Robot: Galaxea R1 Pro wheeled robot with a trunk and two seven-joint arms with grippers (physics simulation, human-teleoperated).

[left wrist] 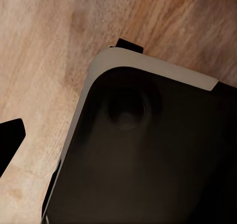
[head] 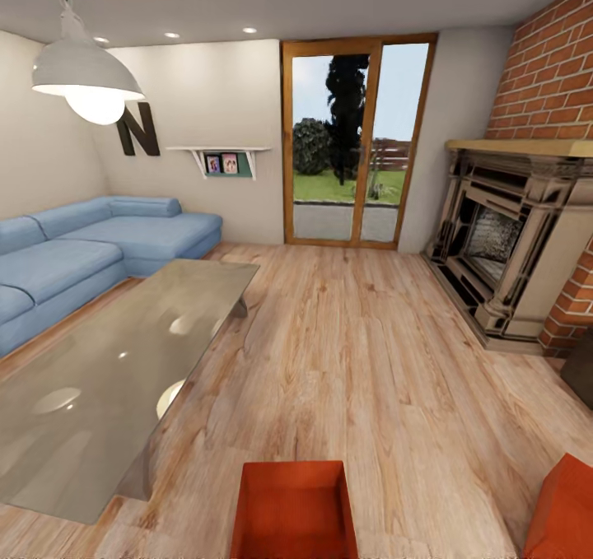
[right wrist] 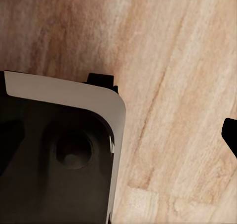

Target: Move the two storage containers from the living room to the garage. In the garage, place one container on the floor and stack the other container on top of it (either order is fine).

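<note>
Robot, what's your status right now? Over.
Grippers: cannot tell. Two containers on living-room wood floor: one dead ahead, one at right. Glass table to the left, not blocking.

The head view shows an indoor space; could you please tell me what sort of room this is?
Most likely a living room: a blue corner sofa, a glass coffee table and a fireplace stand on a wood plank floor, with wood-framed glass doors opening to a garden.
</note>
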